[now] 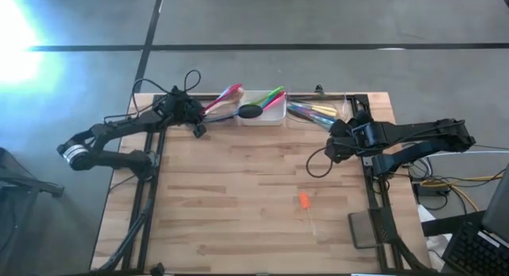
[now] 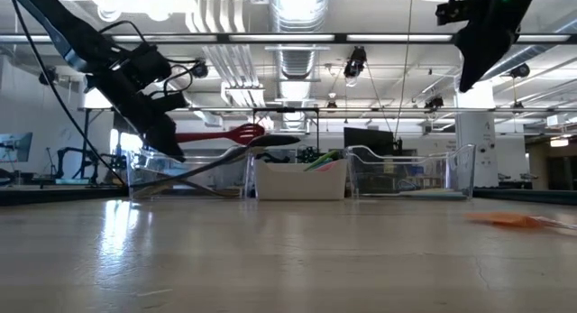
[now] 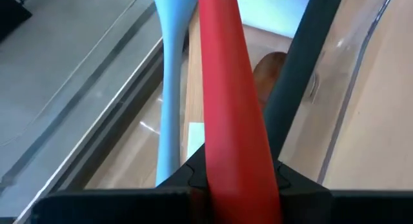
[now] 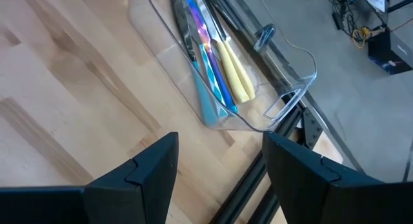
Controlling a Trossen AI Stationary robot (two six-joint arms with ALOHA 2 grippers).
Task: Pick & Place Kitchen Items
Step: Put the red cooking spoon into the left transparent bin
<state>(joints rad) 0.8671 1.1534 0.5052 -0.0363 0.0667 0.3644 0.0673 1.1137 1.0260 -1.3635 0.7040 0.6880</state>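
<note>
Red spatula [image 3: 226, 108] pinched in left claw [image 3: 235, 182], seemingly over the clear tray [image 2: 149, 173].

Two dark robot arms with cables

Both arms are black, with jointed links. The left arm [image 1: 119, 137] has a shiny silver ring at its elbow and looping black cables; the right arm [image 1: 413, 137] also carries a black cable loop.

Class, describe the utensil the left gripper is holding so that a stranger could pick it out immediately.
Find the clear tray at the table's far edge, left of the white tray. The left gripper is shut on a red utensil there, running between a pale blue handle and a black one.
</note>
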